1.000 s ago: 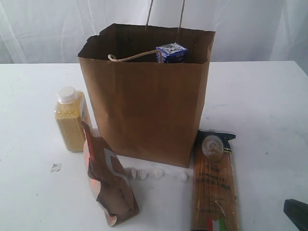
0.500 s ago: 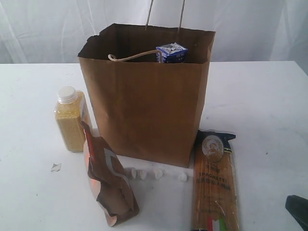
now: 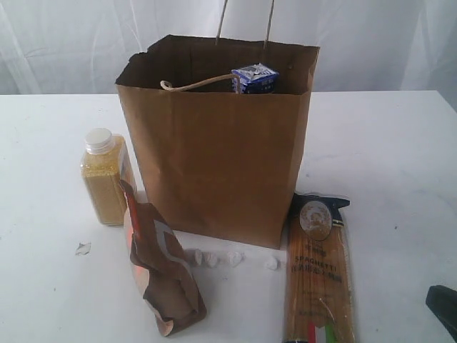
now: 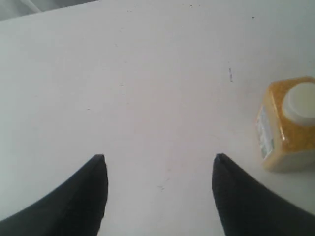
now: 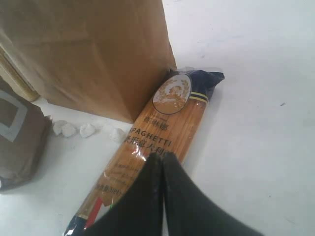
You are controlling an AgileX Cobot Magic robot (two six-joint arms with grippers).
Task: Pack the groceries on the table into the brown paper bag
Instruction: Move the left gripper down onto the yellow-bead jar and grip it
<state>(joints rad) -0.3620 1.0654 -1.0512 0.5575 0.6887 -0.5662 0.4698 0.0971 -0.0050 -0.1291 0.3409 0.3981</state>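
In the exterior view we see the tall brown kraft paper bag (image 3: 214, 164) standing open on the wide white tabletop (image 3: 385, 143); the small blue-white carton (image 3: 254, 78) pokes above its rim, so we judge at least one item packed; the yellow-filled plastic bottle (image 3: 104, 179) stands just beside the bag's left wall, the crumpled brown-orange foil pouch (image 3: 163, 271) slumps in front of that bottle, and the long clear spaghetti packet (image 3: 318, 271) lies at the bag's right front corner, all three still to pack; whether anything sits deeper in the bag we cannot tell; small white crumbs (image 3: 232, 259) dot the bag's front edge. In the left wrist view the left gripper (image 4: 158, 160) hangs with jaws spread and empty over bare tabletop, the bottle off to one side, apart from the fingers. In the right wrist view the right gripper (image 5: 161, 156) has its jaws pressed together on nothing, tips over the packet; whether they touch the wrap we cannot tell; the packet's top end sits against the bag's corner, while open table lies along its other side, the freer way to move.
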